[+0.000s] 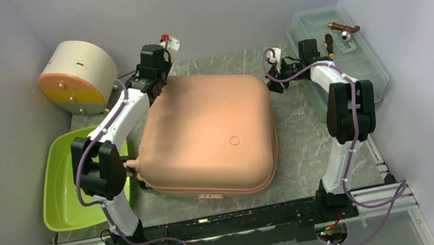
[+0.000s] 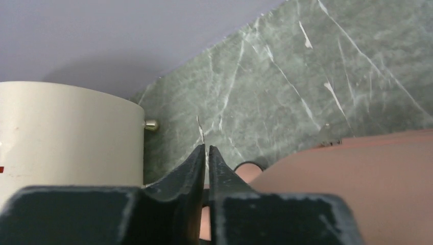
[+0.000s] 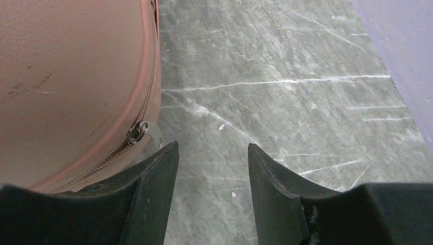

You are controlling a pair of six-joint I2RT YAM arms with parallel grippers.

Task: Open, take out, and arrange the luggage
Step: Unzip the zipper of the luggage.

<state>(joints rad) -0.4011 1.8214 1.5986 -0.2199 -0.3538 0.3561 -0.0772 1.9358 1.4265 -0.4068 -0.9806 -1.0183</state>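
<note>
The salmon-pink luggage (image 1: 209, 130) lies flat and zipped shut in the middle of the table. My left gripper (image 1: 153, 93) hangs at its far left corner. In the left wrist view that left gripper (image 2: 207, 149) has its jaws together but for a thin slit, and nothing shows between the tips. The pink shell (image 2: 367, 173) lies just to their right. My right gripper (image 1: 275, 82) stands at the luggage's far right corner. Seen from the right wrist, the right gripper (image 3: 213, 145) is open over bare table, just right of the metal zipper pull (image 3: 137, 132) on the pink luggage (image 3: 66, 76).
A cream half-round box (image 1: 77, 76) with an orange-yellow front stands at the back left, close to my left fingers (image 2: 66, 138). A lime-green tub (image 1: 65, 188) sits at the left edge. A translucent toolbox (image 1: 352, 73) with small tools inside it fills the back right.
</note>
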